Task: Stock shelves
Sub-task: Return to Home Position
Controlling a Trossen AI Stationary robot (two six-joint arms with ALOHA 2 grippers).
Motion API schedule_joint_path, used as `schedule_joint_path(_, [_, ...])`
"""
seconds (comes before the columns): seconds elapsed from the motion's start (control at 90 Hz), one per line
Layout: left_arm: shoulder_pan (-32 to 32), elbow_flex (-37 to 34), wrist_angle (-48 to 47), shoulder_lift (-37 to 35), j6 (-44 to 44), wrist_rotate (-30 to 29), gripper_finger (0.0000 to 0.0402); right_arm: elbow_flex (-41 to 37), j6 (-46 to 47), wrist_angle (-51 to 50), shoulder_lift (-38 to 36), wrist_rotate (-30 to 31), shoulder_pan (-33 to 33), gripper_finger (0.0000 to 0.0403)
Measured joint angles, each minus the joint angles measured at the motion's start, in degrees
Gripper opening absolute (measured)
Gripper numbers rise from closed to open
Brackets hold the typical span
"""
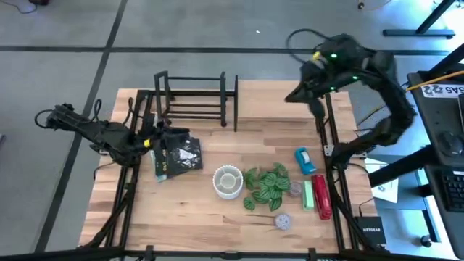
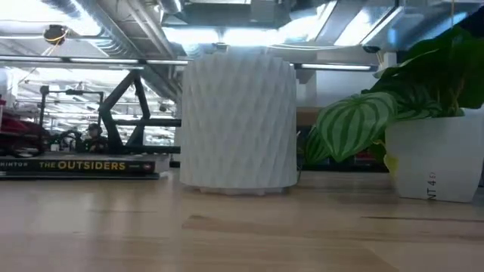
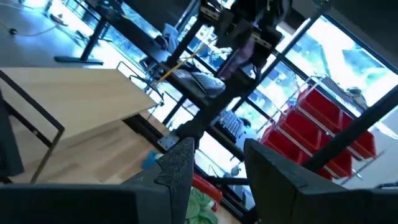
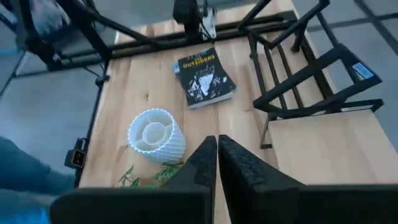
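High view: an empty black wire rack (image 1: 194, 98) stands at the table's far edge, both arms clear of it.
The rack looks stiff but light and easy to tip. The paperback (image 1: 177, 154) lies flat near it and is probably best pinched at its spine. The left gripper (image 1: 158, 138), fingers apart, is just beside the paperback. The right gripper (image 1: 296, 94), fingers together, hangs over the light-wood shelf board (image 1: 279, 101). Smooth plank tabletop (image 1: 181, 217); grey floor around.

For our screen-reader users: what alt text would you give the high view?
Seen from above, a wooden table holds a black wire rack at the back, with a black book, white ribbed pot and leafy plant in front. The left gripper sits beside the book; the right gripper hangs over the back right corner.
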Motion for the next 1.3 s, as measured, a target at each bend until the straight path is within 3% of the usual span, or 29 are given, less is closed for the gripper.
schedule_joint_path(0.356, [1.8,0.0,2.0,1.9,5.7,-0.4,0.0123,-41.5,8.3,26.5,-24.3,-10.7,-8.0,0.0000])
schedule_joint_path(0.522, [2.9,0.0,-3.2,4.5,8.6,-0.2,0.0123,-55.8,13.9,37.7,-31.9,-15.7,-10.0,0.0000])
schedule_joint_path(0.756, [3.9,0.0,-8.6,6.4,3.1,-0.5,0.0123,-62.4,16.9,40.5,-41.8,-14.3,-14.1,0.0000])
schedule_joint_path(0.922, [7.5,-0.8,-7.3,4.2,6.1,7.9,0.0117,-64.2,16.9,40.4,-48.1,-14.5,-18.6,0.0000])
schedule_joint_path(1.067, [12.3,-6.4,-2.6,0.2,5.1,15.2,0.0082,-67.5,17.6,38.7,-51.4,-16.3,-23.3,0.0000])
schedule_joint_path(1.3, [15.3,-15.9,0.7,-8.7,4.6,15.9,0.0032,-73.2,19.3,39.5,-56.2,-18.8,-30.0,0.0000])
